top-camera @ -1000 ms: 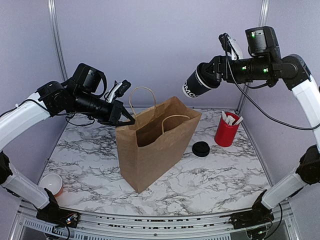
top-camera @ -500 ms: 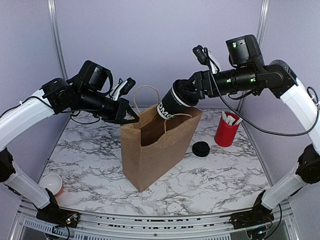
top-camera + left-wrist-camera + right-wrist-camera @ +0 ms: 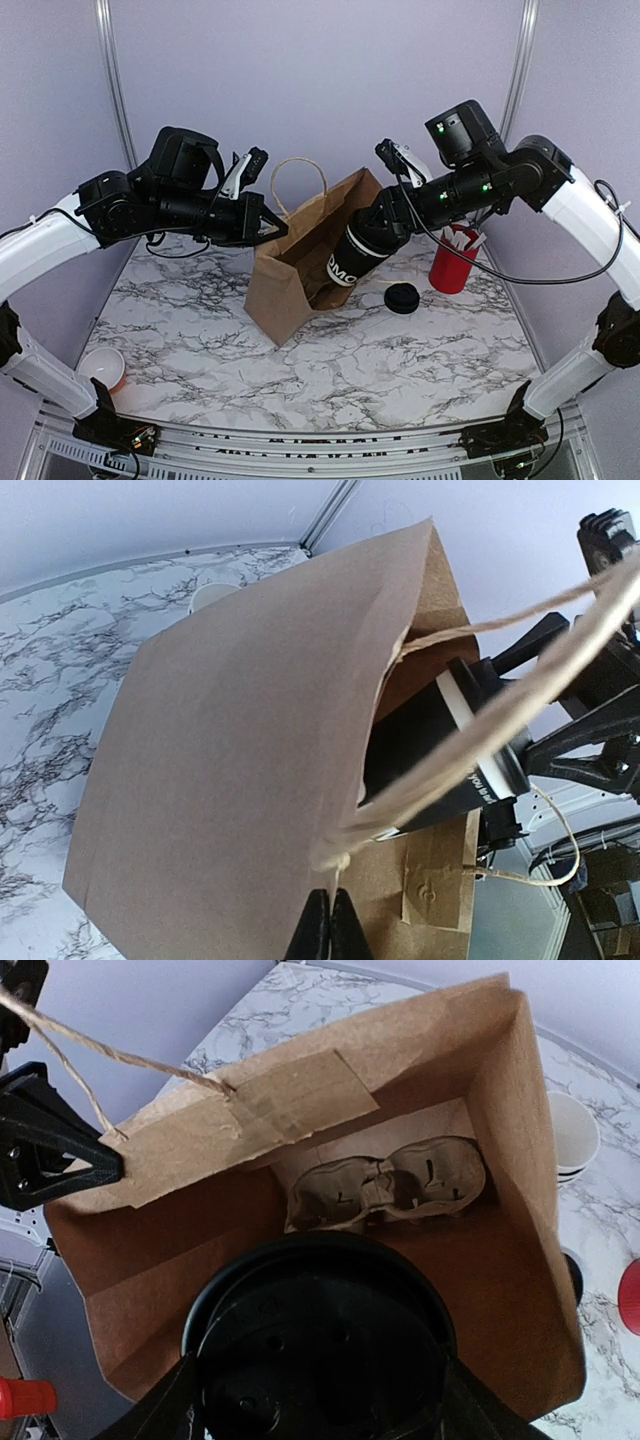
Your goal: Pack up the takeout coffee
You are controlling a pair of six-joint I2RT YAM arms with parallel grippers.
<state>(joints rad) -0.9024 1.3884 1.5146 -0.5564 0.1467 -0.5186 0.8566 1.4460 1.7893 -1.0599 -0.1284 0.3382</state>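
Note:
The takeout coffee (image 3: 355, 258), a black cup with white print and a black lid (image 3: 320, 1350), hangs tilted with its lower half inside the mouth of a brown paper bag (image 3: 285, 285). My right gripper (image 3: 385, 225) holds the cup's upper part, a finger on each side of the lid in the right wrist view. The bag leans with its mouth toward the right arm. My left gripper (image 3: 275, 228) is shut on the bag's rim (image 3: 345, 875) beside a twine handle. A cardboard cup carrier (image 3: 385, 1185) lies on the bag's bottom.
A red cup of white sachets (image 3: 453, 262) stands at the right, and a loose black lid (image 3: 402, 298) lies on the marble table (image 3: 420, 370) next to the bag. A white-rimmed cup (image 3: 102, 367) sits near the front left corner.
My right arm has swung down and left from high on the right, carrying the coffee into the bag's mouth. The bag has tipped open toward it, and my left gripper has shifted slightly right with the rim.

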